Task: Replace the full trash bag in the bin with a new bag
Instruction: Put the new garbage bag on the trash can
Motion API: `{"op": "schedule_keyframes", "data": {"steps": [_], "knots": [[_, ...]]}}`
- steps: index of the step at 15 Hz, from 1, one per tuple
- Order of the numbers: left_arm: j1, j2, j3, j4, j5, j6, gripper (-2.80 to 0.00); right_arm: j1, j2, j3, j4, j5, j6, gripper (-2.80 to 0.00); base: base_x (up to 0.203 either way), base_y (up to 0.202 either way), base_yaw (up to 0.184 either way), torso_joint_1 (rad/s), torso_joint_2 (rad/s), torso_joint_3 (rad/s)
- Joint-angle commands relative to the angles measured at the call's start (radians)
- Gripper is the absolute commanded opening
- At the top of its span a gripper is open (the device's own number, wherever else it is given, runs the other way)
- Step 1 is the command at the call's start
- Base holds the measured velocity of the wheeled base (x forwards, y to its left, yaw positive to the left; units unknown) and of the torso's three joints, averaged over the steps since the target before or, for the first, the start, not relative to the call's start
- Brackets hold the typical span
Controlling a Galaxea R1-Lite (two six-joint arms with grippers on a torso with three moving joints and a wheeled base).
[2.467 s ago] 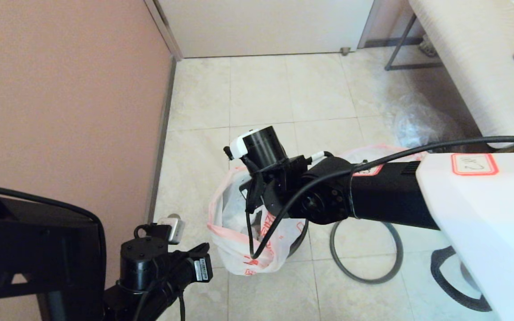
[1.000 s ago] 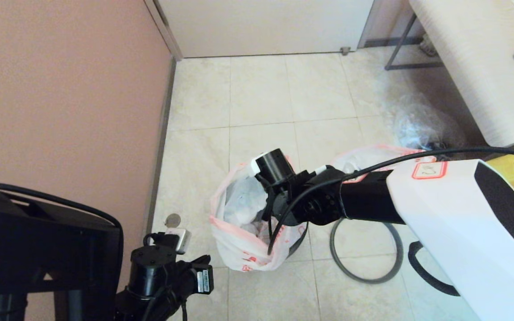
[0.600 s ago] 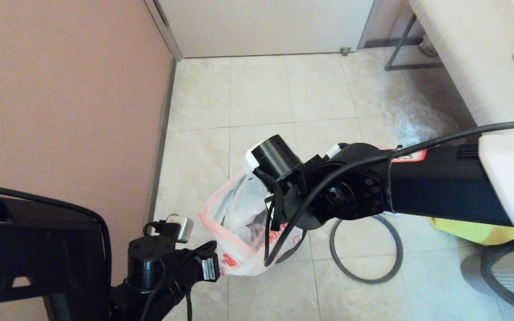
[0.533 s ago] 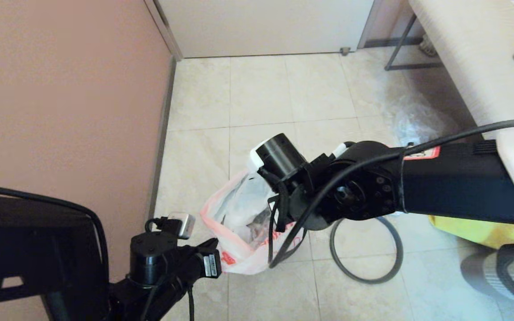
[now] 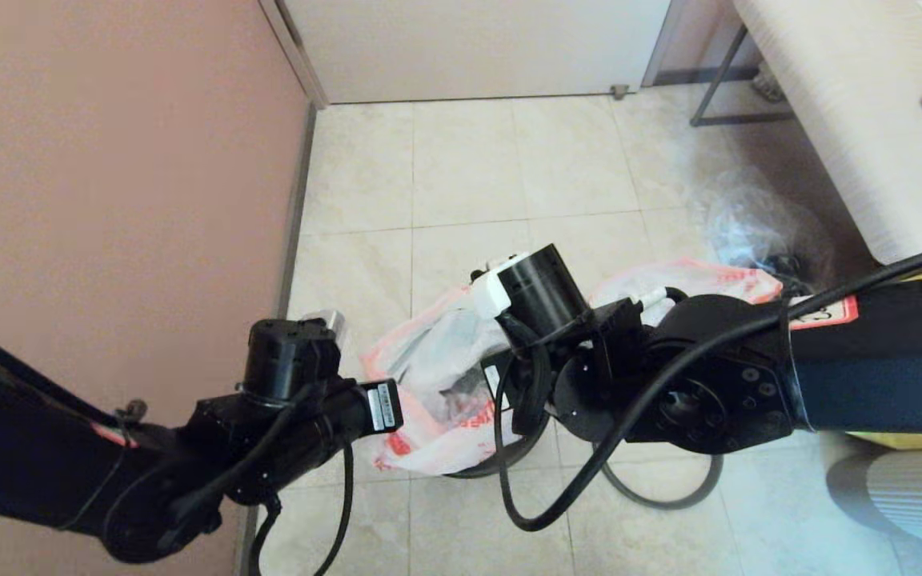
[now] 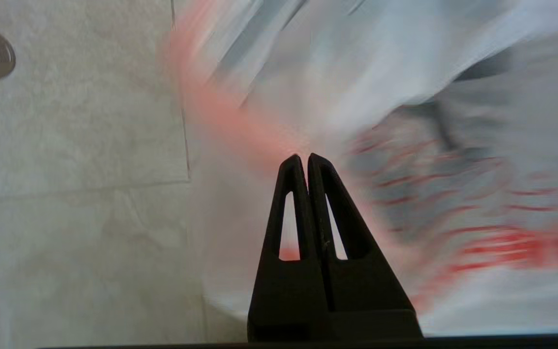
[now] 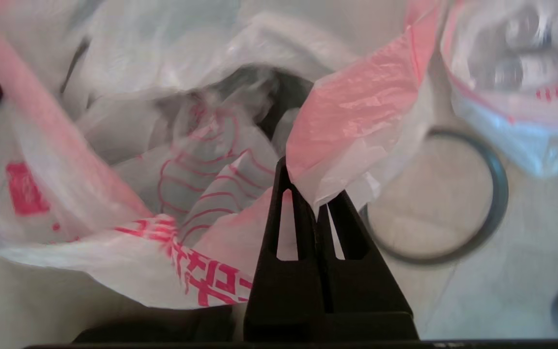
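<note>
- The left gripper (image 6: 304, 157) is sitting at the left edge of the new bag (image 5: 437, 376), its fingers (image 6: 293, 203) shut and empty above the pink rim there.
- The right gripper (image 7: 308, 189) is standing at the bag's right edge, its fingers (image 7: 347, 228) pinching a fold of the pink-banded rim.
- The new bag, white with red print, is hanging open between the two grippers over the bin (image 5: 501, 460); only a dark arc of the bin is showing beneath it, on the floor (image 5: 461, 168) near the pink wall (image 5: 109, 160).
- The dark-grey rim ring (image 7: 453, 194) is lying flat on the floor just right of the bin, apart from it.
- The full trash bag (image 5: 693, 280) is lying on the floor behind the right arm, to the far right of the bin; bottles are showing through it in the right wrist view (image 7: 521, 43).
- A clear crumpled bag (image 5: 749, 224) is lying farther right, beside the counter (image 5: 853, 112).
</note>
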State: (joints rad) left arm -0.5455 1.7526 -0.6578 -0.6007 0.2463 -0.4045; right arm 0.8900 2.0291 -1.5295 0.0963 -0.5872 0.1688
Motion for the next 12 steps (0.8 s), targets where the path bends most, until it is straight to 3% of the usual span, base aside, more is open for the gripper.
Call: {"op": "schedule_keyframes", "data": {"steps": [1,4,7,9,12], "knots": [[-0.006,-0.058,-0.101,0.195,-0.003,-0.022,-2.80,-0.002,0.012,0.049,-0.096,-0.003,-0.029,-2.80,0.000,0.000,0.000,0.000,0.00,0.000],[-0.055,-0.018,-0.196,0.444,-0.054,-0.080,-2.80,-0.024,0.028,0.057,-0.149,-0.005,-0.038,-2.80,0.000,0.000,0.000,0.000,0.00,0.000],[-0.056,0.029,-0.165,0.459,-0.145,-0.127,-2.80,-0.044,0.066,0.087,-0.273,-0.006,-0.071,-2.80,0.000,0.000,0.000,0.000,0.00,0.000],[-0.040,0.071,-0.165,0.450,-0.151,-0.146,-2.80,-0.047,0.081,0.109,-0.348,-0.006,-0.114,-2.80,0.000,0.000,0.000,0.000,0.00,0.000],[-0.024,0.066,-0.187,0.413,-0.140,-0.191,-2.80,-0.046,0.068,0.111,-0.352,-0.003,-0.132,-2.80,0.000,0.000,0.000,0.000,0.00,0.000]]}}
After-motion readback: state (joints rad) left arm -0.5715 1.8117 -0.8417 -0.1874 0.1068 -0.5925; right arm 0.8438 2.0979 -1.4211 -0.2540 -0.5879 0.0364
